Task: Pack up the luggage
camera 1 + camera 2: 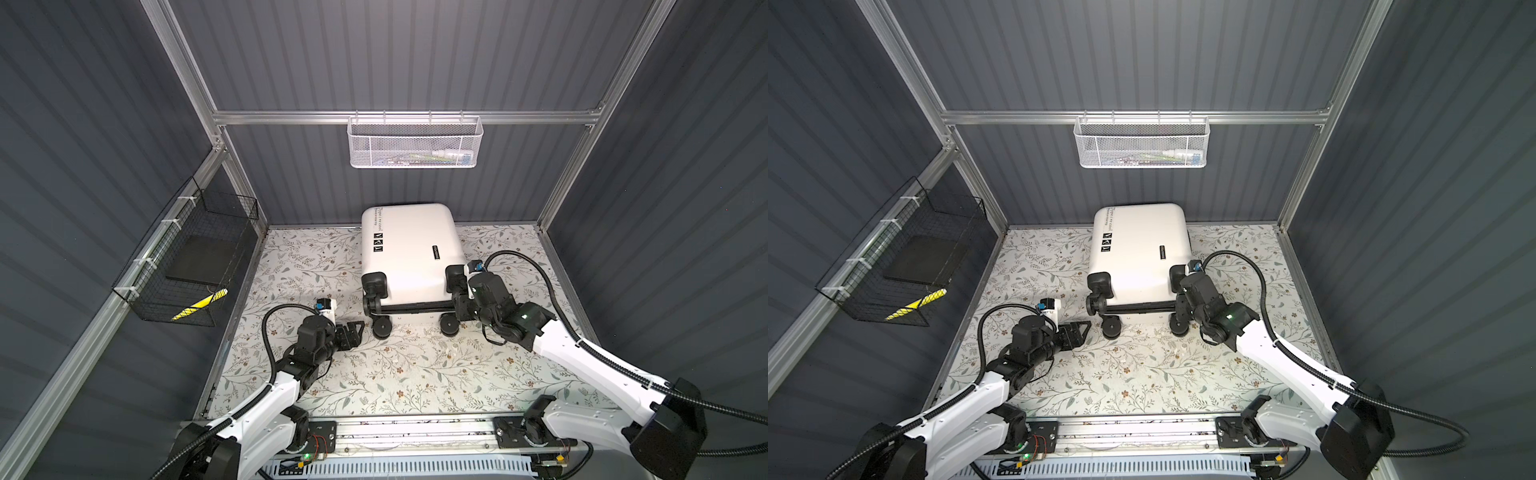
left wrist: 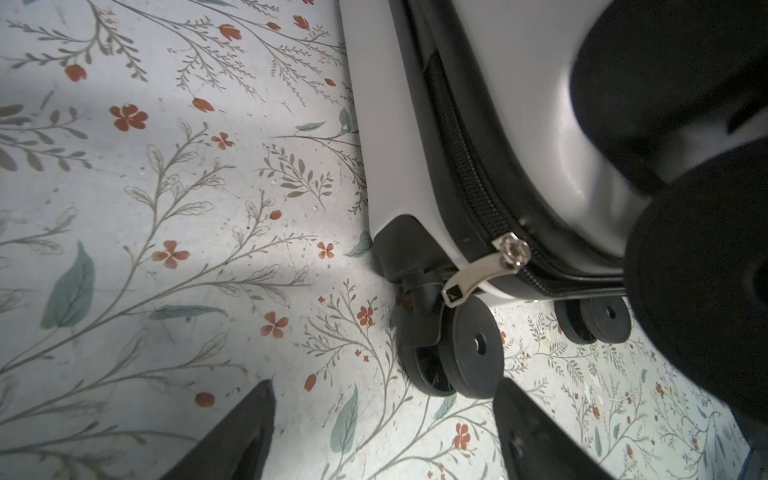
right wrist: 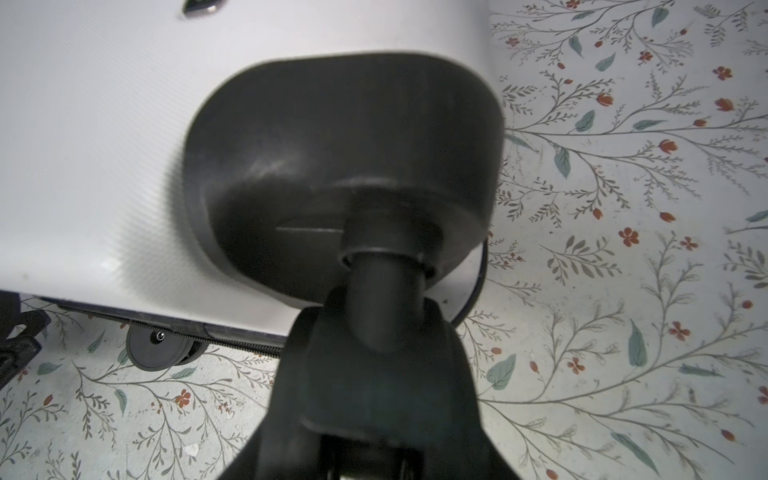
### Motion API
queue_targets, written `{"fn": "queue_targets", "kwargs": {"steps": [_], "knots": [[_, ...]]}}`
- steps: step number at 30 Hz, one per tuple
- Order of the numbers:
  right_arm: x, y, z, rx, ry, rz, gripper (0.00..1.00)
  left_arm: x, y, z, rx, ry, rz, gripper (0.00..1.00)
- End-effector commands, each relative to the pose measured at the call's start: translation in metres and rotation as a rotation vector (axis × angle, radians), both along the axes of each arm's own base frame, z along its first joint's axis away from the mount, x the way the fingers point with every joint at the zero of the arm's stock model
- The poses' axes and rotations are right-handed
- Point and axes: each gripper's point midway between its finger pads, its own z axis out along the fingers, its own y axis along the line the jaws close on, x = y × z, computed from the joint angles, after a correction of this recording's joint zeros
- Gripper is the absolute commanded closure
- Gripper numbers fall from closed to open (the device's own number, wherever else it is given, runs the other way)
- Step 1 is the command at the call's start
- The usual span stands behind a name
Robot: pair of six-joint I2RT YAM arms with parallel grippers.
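In the middle of its wrist view, a luggage caster (image 3: 365, 270) sits in the right claw (image 1: 460, 311)

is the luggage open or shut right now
Shut. The luggage lies flat with both shells together, and its zipper teeth are meshed up to the pull.

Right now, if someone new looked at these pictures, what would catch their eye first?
The white luggage lies closed at the back middle of the floral table, wheels toward the robot. The right gripper has its jaws closed on the wheel assembly at the near right corner. The left gripper hangs with jaws open just left of the near left wheel, holding nothing.
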Motion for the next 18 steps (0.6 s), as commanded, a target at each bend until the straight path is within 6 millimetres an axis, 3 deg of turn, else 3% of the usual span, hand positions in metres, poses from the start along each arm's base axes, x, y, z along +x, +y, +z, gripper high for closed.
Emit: {"fn": "queue_targets", "kwargs": {"steps": [1, 18], "knots": [[-0.005, 0.006, 0.009, 0.023, -0.018, 0.047, 0.71, 0.005, -0.011, 0.016, -0.012, -0.104, -0.065, 0.21], [-0.012, 0.001, -0.003, 0.015, 0.030, 0.025, 0.72, 0.020, -0.035, 0.022, 0.011, -0.194, -0.204, 0.49]]}}
